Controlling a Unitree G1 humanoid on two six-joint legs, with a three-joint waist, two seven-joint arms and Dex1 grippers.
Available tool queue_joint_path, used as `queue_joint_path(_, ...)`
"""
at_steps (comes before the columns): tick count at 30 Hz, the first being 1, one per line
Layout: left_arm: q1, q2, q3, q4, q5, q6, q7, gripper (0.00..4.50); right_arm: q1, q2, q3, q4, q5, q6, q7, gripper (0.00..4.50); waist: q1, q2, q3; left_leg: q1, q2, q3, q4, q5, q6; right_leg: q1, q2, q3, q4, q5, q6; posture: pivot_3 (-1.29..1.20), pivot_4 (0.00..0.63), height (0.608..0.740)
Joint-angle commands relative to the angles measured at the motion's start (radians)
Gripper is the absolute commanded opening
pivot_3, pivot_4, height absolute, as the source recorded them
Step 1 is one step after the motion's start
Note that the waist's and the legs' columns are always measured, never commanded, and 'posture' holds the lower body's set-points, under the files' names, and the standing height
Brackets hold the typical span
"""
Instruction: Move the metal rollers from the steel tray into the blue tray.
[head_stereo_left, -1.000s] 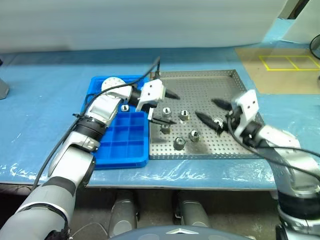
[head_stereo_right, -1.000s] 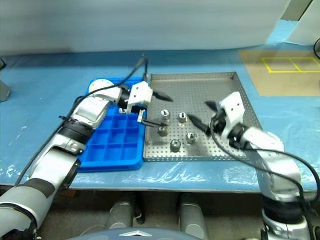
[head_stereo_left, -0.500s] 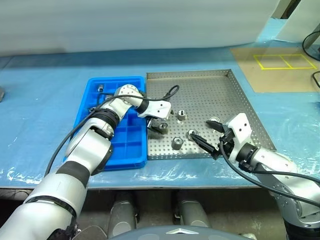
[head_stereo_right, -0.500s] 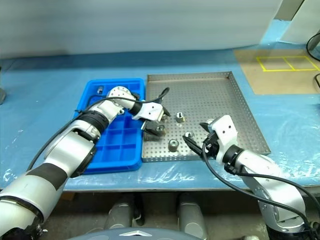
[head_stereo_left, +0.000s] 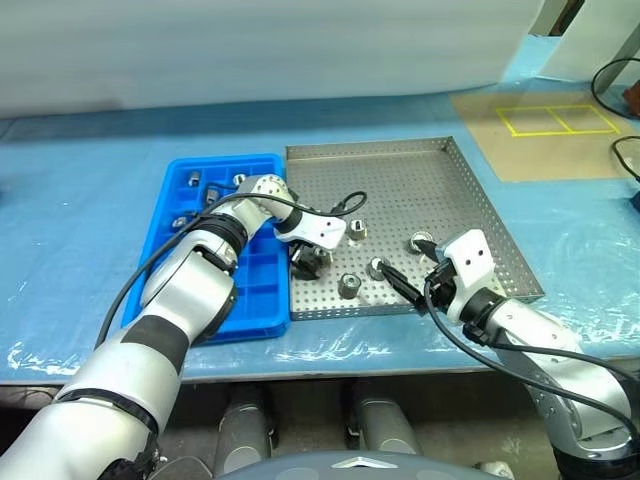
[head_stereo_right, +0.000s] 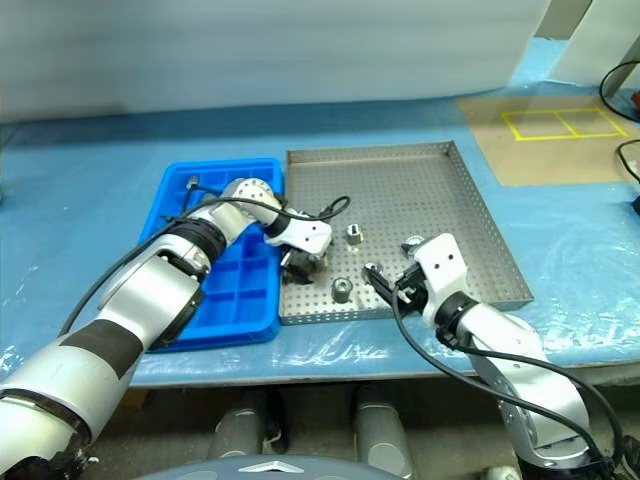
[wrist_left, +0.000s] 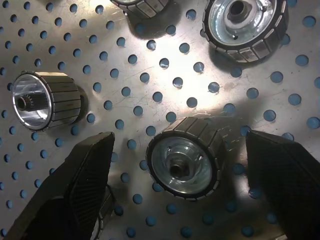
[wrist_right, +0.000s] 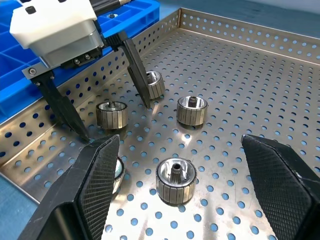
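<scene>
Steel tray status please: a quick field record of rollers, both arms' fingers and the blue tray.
steel tray: holds six loose rollers, clustered at its near left part
left gripper: fingers open, tips down on either side of one roller, not closed on it
right gripper: fingers open, another roller between them, ungripped
blue tray: left of the steel tray, several rollers in its far compartments

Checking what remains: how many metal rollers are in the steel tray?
6. One sits between the open fingers of the left gripper, one just beyond them, one mid-tray, one further right, two near the front rim. More may be hidden.
</scene>
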Motion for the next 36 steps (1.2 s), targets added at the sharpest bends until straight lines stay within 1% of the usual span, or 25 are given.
queue_joint_path(1, 0.013, 0.005, -0.062, 0.030, 0.093, 0.026, 0.067, 4.47, -0.012, 0.008, -0.018, -0.013, -0.033, -0.037, -0.032, 4.05, 0.000, 0.000, 0.000, 0.002, 0.000, 0.000, 0.000, 0.000, 0.000, 0.002, 0.000, 0.000, 0.000, 0.000, 0.000, -0.58, 0.150, 0.740)
queue_joint_path(4, 0.019, 0.004, -0.055, 0.033, 0.086, 0.022, 0.019, 3.85, -0.023, 0.019, -0.045, -0.002, -0.051, -0.051, -0.059, 4.09, -0.009, 0.000, 0.000, 0.009, 0.000, 0.000, 0.001, -0.001, 0.001, 0.009, 0.000, 0.000, -0.004, -0.001, 0.001, -0.58, 0.150, 0.740)
queue_joint_path(7, 0.019, -0.009, -0.060, 0.035, 0.107, 0.049, 0.082, 2.95, -0.035, 0.033, -0.051, 0.008, -0.058, -0.064, -0.073, 4.09, -0.022, 0.002, -0.002, 0.011, 0.000, -0.003, -0.001, -0.001, 0.001, 0.015, 0.000, -0.003, -0.015, -0.001, 0.001, -0.59, 0.150, 0.740)
queue_joint_path(10, 0.020, -0.006, -0.054, 0.038, 0.103, 0.042, 0.047, 2.95, -0.058, 0.050, -0.050, 0.010, -0.060, -0.067, -0.085, 4.09, -0.031, 0.004, -0.003, 0.011, -0.002, -0.003, -0.001, -0.002, 0.002, 0.017, -0.002, -0.003, -0.024, -0.001, 0.001, -0.59, 0.150, 0.740)
queue_joint_path(12, 0.028, 0.004, -0.058, 0.031, 0.106, 0.010, 0.038, 2.61, -0.063, 0.054, -0.046, 0.028, -0.093, -0.095, -0.100, 4.09, -0.037, 0.003, -0.003, 0.011, -0.002, -0.003, -0.001, -0.002, 0.003, 0.019, -0.003, -0.004, -0.030, -0.001, 0.001, -0.58, 0.150, 0.740)
queue_joint_path(13, 0.031, 0.007, -0.064, 0.028, 0.119, 0.000, 0.075, 2.42, -0.070, 0.060, -0.052, 0.044, -0.113, -0.103, -0.122, 4.09, -0.044, 0.003, -0.003, 0.010, -0.002, -0.003, -0.001, -0.002, 0.004, 0.019, -0.003, -0.004, -0.032, -0.001, 0.001, -0.58, 0.150, 0.740)
queue_joint_path(15, 0.033, 0.006, -0.060, 0.033, 0.122, 0.019, 0.095, 2.42, -0.078, 0.069, -0.061, 0.064, -0.127, -0.109, -0.138, 4.09, -0.054, 0.002, -0.004, 0.010, -0.004, -0.003, 0.000, -0.003, 0.005, 0.019, -0.006, -0.004, -0.033, -0.001, 0.001, -0.57, 0.150, 0.740)
queue_joint_path(16, 0.037, 0.009, -0.041, 0.032, 0.095, 0.003, 0.035, 2.42, -0.082, 0.066, -0.060, 0.064, -0.129, -0.115, -0.132, 4.09, -0.057, 0.003, -0.005, 0.010, -0.006, -0.003, 0.001, -0.004, 0.006, 0.019, -0.008, -0.004, -0.033, -0.001, 0.001, -0.57, 0.150, 0.740)
queue_joint_path(17, 0.039, 0.010, -0.021, 0.030, 0.068, 0.000, -0.010, 2.27, -0.086, 0.068, -0.059, 0.065, -0.128, -0.117, -0.130, 4.09, -0.059, 0.003, -0.005, 0.010, -0.008, -0.003, 0.001, -0.006, 0.009, 0.019, -0.009, -0.004, -0.033, -0.001, 0.001, -0.57, 0.150, 0.740)
queue_joint_path(18, 0.039, 0.011, -0.010, 0.028, 0.057, 0.002, -0.026, 2.09, -0.090, 0.069, -0.056, 0.066, -0.125, -0.119, -0.124, 4.09, -0.063, 0.003, -0.005, 0.010, -0.009, -0.002, 0.000, -0.006, 0.009, 0.018, -0.011, -0.005, -0.033, -0.001, 0.001, -0.57, 0.150, 0.740)
queue_joint_path(19, 0.040, 0.014, -0.007, 0.023, 0.058, -0.005, -0.006, 1.94, -0.091, 0.065, -0.046, 0.067, -0.129, -0.123, -0.117, 4.09, -0.069, 0.003, -0.005, 0.010, -0.009, -0.002, 0.000, -0.006, 0.010, 0.018, -0.012, -0.005, -0.033, -0.001, 0.001, -0.56, 0.150, 0.740)
queue_joint_path(21, 0.041, 0.014, -0.002, 0.018, 0.065, 0.000, 0.045, 1.90, -0.091, 0.070, -0.034, 0.072, -0.127, -0.127, -0.109, 4.09, -0.075, 0.003, -0.005, 0.009, -0.010, -0.002, 0.000, -0.008, 0.012, 0.017, -0.013, -0.005, -0.032, -0.001, 0.001, -0.55, 0.150, 0.740)
queue_joint_path(24, 0.040, 0.012, 0.025, 0.009, 0.039, 0.001, 0.049, 1.90, -0.093, 0.068, -0.018, 0.081, -0.138, -0.130, -0.101, 4.09, -0.077, 0.004, -0.006, 0.009, -0.011, -0.002, 0.000, -0.010, 0.016, 0.018, -0.013, -0.005, -0.032, 0.000, 0.001, -0.55, 0.150, 0.740)
queue_joint_path(26, 0.039, 0.017, 0.067, -0.019, -0.011, -0.013, 0.018, 1.90, -0.094, 0.063, 0.001, 0.082, -0.146, -0.130, -0.091, 4.09, -0.077, 0.004, -0.006, 0.008, -0.011, -0.002, 0.000, -0.010, 0.017, 0.018, -0.013, -0.005, -0.031, 0.000, 0.000, -0.53, 0.150, 0.740)
queue_joint_path(28, 0.041, 0.029, 0.106, -0.054, -0.060, -0.018, -0.011, 1.90, -0.093, 0.065, 0.016, 0.085, -0.149, -0.131, -0.082, 4.09, -0.077, 0.004, -0.006, 0.004, -0.012, -0.002, 0.000, -0.011, 0.018, 0.016, -0.013, -0.005, -0.031, 0.003, -0.006, -0.52, 0.150, 0.740)
queue_joint_path(29, 0.046, 0.035, 0.136, -0.084, -0.107, -0.010, -0.060, 1.90, -0.094, 0.067, 0.024, 0.084, -0.148, -0.128, -0.075, 4.09, -0.078, 0.004, -0.006, 0.002, -0.012, -0.002, 0.000, -0.011, 0.018, 0.013, -0.013, -0.005, -0.030, 0.004, -0.007, -0.52, 0.150, 0.740)
queue_joint_path(31, 0.074, 0.061, 0.199, -0.197, -0.229, 0.038, -0.191, 1.90, -0.095, 0.069, 0.046, 0.079, -0.132, -0.124, -0.049, 4.09, -0.076, 0.004, -0.006, -0.007, -0.012, -0.001, 0.000, -0.012, 0.019, 0.006, -0.013, -0.005, -0.028, 0.011, -0.007, -0.50, 0.150, 0.740)
queue_joint_path(33, 0.128, 0.097, 0.247, -0.370, -0.350, 0.150, -0.302, 1.90, -0.096, 0.072, 0.061, 0.070, -0.105, -0.119, -0.016, 4.09, -0.073, 0.003, -0.005, -0.015, -0.011, 0.000, 0.000, -0.010, 0.022, -0.005, -0.014, -0.005, -0.023, 0.014, -0.006, -0.48, 0.150, 0.740)
queue_joint_path(34, 0.170, 0.126, 0.272, -0.484, -0.410, 0.211, -0.333, 1.90, -0.100, 0.072, 0.069, 0.070, -0.091, -0.116, 0.002, 4.09, -0.071, 0.003, -0.005, -0.016, -0.010, 0.000, 0.000, -0.010, 0.022, -0.009, -0.014, -0.005, -0.020, 0.014, -0.006, -0.46, 0.150, 0.740)
queue_joint_path(36, 0.243, 0.180, 0.331, -0.678, -0.488, 0.348, -0.304, 1.90, -0.123, 0.060, 0.091, 0.094, -0.097, -0.124, 0.030, 4.09, -0.073, 0.004, -0.005, -0.018, -0.008, 0.001, -0.001, -0.010, 0.021, -0.016, -0.013, -0.005, -0.014, 0.013, -0.006, -0.42, 0.150, 0.740)
